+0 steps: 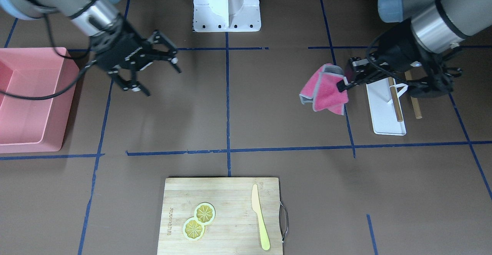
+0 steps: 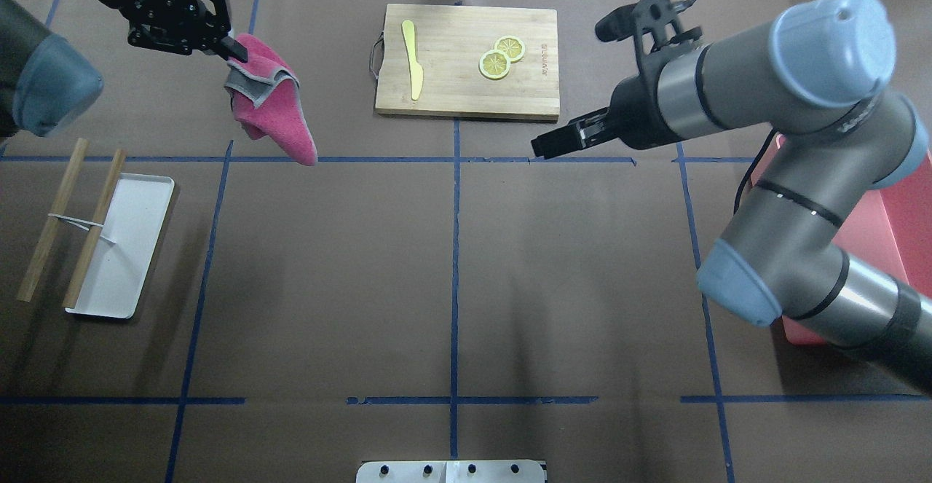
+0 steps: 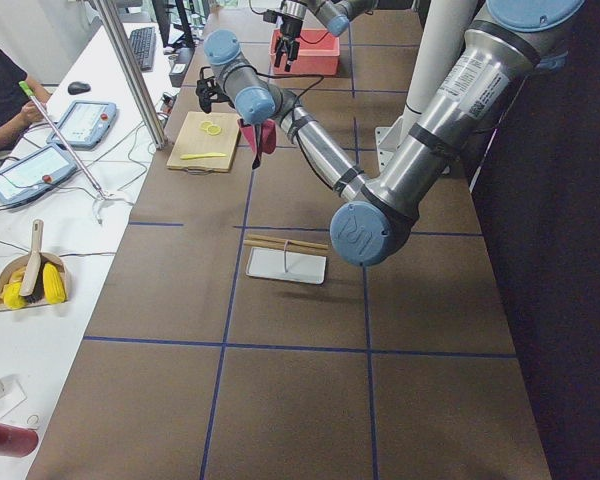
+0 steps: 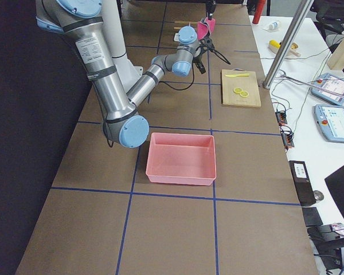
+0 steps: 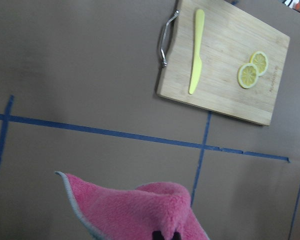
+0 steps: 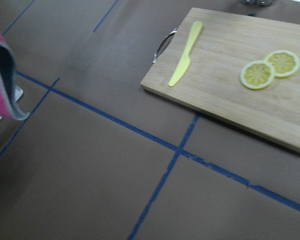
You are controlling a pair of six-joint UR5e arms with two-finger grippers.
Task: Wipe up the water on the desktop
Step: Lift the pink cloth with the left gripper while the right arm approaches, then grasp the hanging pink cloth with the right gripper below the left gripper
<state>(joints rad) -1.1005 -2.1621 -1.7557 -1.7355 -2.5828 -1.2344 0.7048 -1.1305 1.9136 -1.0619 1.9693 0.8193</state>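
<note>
- On the surface (image 1: 300,193), dark brown with a blue tape grid: no water shows in any view, so you cannot locate the patch to wipe from these pictures.
- Left gripper (image 1: 343,84): jaws clamped on one bunched corner of the pink cloth (image 1: 324,90). The rest drapes free below, well clear of the surface. A hanging fold like this looks ready to be lowered and spread for a stroke.
- Pink cloth, position: raised high. From the front it reads near the white tray (image 1: 384,120), and from overhead nearer the cutting board (image 1: 226,193). You cannot tell the exact spot beneath it.
- White tray: two wooden rods (image 1: 396,101) joined by a white loop lie along it, one on it and one just beside. Mind its rim if the left arm descends on that side.
- Right gripper (image 1: 160,79): jaws spread, holding nothing, poised above the surface on the side of the pink bin (image 1: 57,105). Held out there, it likely leaves the middle to the cloth arm.
- Cutting board: at the operators' edge, bearing two lemon slices (image 1: 199,221) and a yellow knife (image 1: 260,216). Its edge and metal handle bound any sweep toward you.
- Open room: no object shows on the grid cells between the two grippers, from the board to the white base mount (image 1: 226,12). That is your widest run.
</note>
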